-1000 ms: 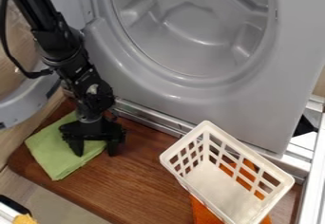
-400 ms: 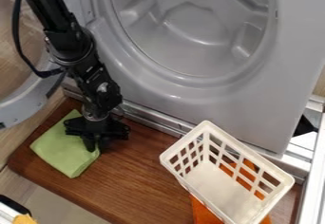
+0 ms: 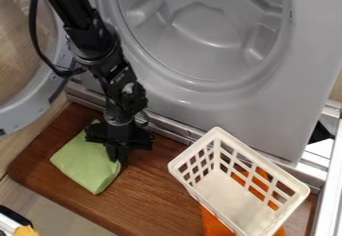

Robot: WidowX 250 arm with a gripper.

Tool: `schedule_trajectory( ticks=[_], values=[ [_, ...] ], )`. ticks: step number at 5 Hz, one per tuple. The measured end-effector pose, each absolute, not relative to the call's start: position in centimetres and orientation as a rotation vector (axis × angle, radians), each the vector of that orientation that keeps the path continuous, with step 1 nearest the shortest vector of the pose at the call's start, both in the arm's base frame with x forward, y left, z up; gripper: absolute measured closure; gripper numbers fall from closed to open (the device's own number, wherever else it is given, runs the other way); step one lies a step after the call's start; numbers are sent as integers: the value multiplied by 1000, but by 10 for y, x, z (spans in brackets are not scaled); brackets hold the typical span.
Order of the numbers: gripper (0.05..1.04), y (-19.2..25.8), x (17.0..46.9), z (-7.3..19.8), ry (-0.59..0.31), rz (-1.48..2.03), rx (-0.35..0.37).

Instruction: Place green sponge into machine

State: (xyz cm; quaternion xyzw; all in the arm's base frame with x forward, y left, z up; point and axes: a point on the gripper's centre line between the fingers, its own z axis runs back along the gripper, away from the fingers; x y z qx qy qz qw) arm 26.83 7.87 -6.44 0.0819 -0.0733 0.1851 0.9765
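a laundry spot, shown by the open washing machine [image 3: 180,92].

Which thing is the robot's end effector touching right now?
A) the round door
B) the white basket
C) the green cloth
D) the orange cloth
C: the end effector is down at the right edge of the green cloth, away from the basket and the round door.
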Motion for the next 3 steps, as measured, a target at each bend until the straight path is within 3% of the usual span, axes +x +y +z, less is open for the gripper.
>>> schedule_trajectory(
  ticks=[1,3],
  values=[
    [1004,69,275,-51,-176,349,160],
    [1004,36,292,13,-318,260,170]
  ],
)
